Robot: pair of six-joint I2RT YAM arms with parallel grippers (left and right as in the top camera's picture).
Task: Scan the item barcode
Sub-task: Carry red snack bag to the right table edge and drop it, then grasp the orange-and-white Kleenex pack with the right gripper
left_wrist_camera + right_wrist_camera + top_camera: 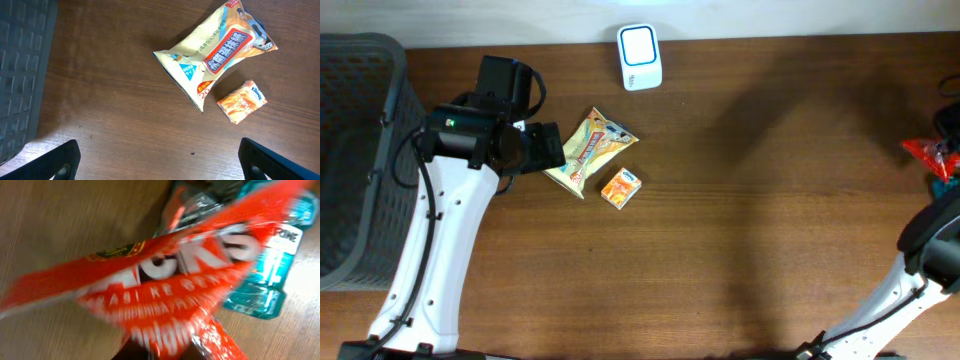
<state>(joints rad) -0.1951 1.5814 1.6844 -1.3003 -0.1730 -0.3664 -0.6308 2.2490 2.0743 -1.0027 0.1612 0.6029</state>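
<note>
Left hand [160, 162]: spread wide and holding nothing. Its two dark fingertips [62, 159] show at the bottom corners of the left wrist view, over bare table [770, 200].
Right hand: hidden behind the blurred packet in its own view. It is nearly shut, but I cannot tell whether it grips anything.
Red packet [165, 290]: fills the right wrist view, blurred, with white lettering. From overhead it sits at the table's far right edge.
Teal bottle [265, 287]: behind the red packet, on the wood.
Scanner [639, 57]: white, at the table's far edge, well apart from the red packet.
Yellow snack bag [592, 148]: lying flat, just beside the left hand.
Orange tissue pack [620, 187]: near the bag's lower corner, not touching it.
Basket [355, 150]: dark grey, at the left end.
</note>
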